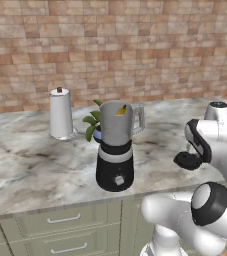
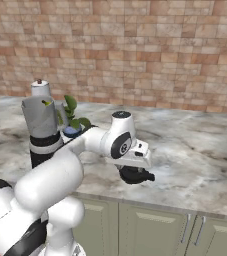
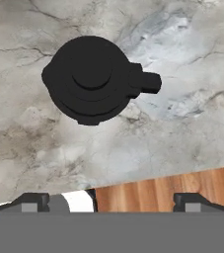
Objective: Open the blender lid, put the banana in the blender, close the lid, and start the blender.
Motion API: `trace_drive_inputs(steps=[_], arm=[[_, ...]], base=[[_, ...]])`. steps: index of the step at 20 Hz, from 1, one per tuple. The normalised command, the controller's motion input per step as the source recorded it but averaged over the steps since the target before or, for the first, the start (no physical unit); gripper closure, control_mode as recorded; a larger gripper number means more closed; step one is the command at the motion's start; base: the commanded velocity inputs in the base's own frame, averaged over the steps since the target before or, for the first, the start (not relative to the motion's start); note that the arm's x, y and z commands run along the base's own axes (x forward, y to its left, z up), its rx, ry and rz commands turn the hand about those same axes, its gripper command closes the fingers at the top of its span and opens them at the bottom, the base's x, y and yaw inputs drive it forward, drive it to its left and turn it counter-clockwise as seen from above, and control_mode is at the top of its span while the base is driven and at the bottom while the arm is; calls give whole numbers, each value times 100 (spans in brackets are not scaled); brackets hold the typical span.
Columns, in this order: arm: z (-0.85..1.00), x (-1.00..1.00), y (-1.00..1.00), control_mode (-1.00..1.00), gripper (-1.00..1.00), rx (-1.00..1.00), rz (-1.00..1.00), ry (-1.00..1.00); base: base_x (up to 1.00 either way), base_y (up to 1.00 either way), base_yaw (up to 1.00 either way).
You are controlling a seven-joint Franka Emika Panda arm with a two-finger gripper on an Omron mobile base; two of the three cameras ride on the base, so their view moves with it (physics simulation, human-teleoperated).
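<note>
Left base view: the blender [image 1: 116,147] stands near the tabletop's [image 1: 30,165] front edge, jar mouth uncovered, the banana [image 1: 120,110] inside at the rim.

Right base view: the gripper [image 2: 135,175] hangs above the front edge, beside the blender.

Hand view: jaws spread wide and empty over the blender lid [image 3: 91,79], lying flat near the edge; rigid and light-looking, best pinched by its raised central knob.

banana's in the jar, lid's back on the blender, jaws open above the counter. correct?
Not quite: the blender lid isn't on the blender. The hand view shows it lying on the marble counter below the gripper, and the left base view shows the jar's mouth uncovered. The rest holds: the banana is in the jar and the jaws are open above the counter.
</note>
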Motion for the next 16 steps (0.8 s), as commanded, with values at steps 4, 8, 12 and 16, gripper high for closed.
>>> trace_drive_inputs(steps=[4, 8, 12, 16], arm=[[-25, 42, 0, -100, -100, 0, 0, 8], [-23, 42, 0, -100, -100, 4, 0, 0], [-19, 41, 0, -100, -100, 5, 0, 0], [-26, 33, 0, -100, -100, 5, 0, 0]], base=[[0, 0, 0], [0, 0, 0], [0, 0, 0], [0, 0, 0]])
